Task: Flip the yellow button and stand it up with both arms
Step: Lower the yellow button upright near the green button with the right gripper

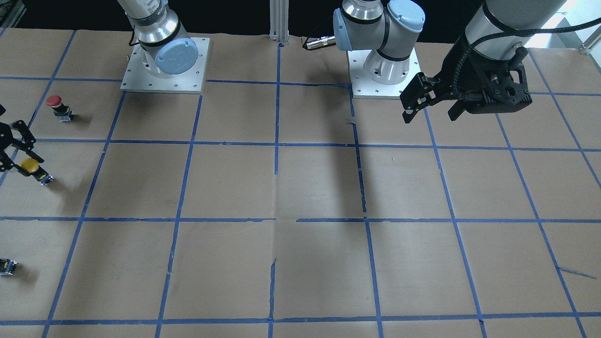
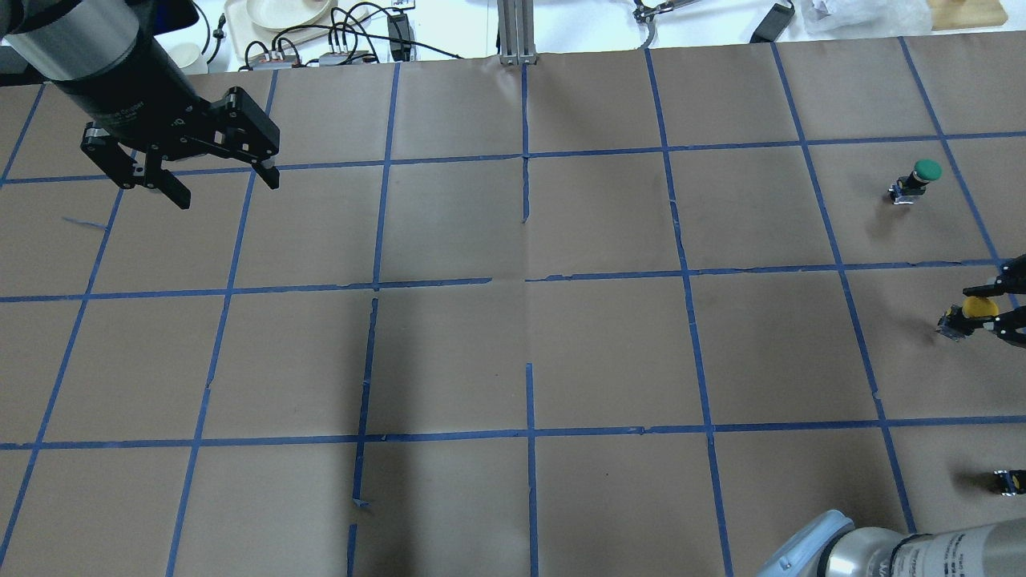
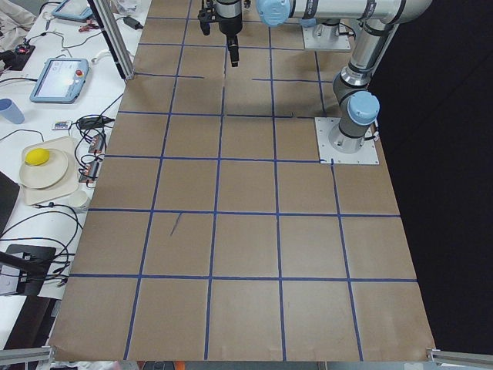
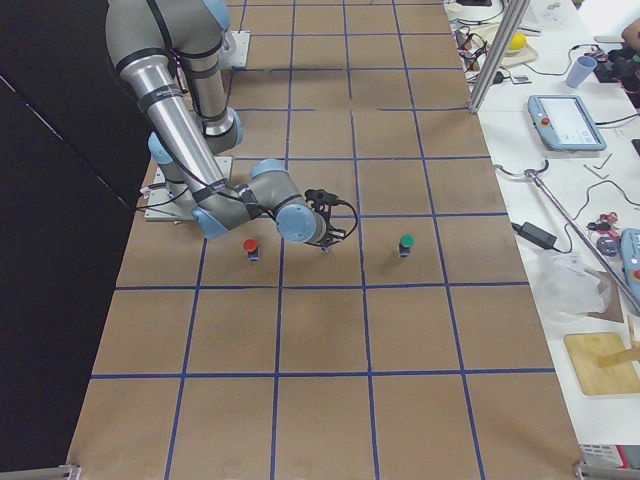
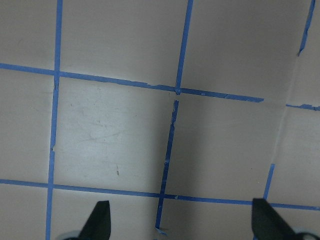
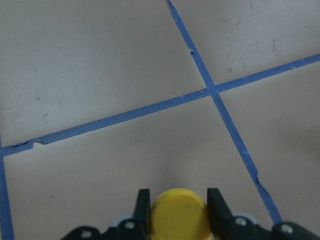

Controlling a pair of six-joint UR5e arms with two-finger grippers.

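Note:
The yellow button (image 1: 30, 165) is held tilted above the table on my right side, its yellow cap toward the gripper and its grey-black base (image 1: 44, 178) pointing away. It also shows in the overhead view (image 2: 979, 307). My right gripper (image 1: 14, 152) is shut on its cap. The right wrist view shows the cap (image 6: 180, 214) squeezed between both fingers (image 6: 144, 206). My left gripper (image 2: 226, 191) is open and empty, held above the table far from the button. It also shows in the front view (image 1: 431, 115) and the left wrist view (image 5: 182, 222).
A red-capped button (image 1: 55, 105) stands nearer my base than the yellow one. A green-capped button (image 2: 922, 178) stands farther out. Black-grey switch bases are cut off at the view edges (image 1: 7, 266) (image 2: 1008, 479). The table (image 2: 513, 353) is brown paper with blue tape lines.

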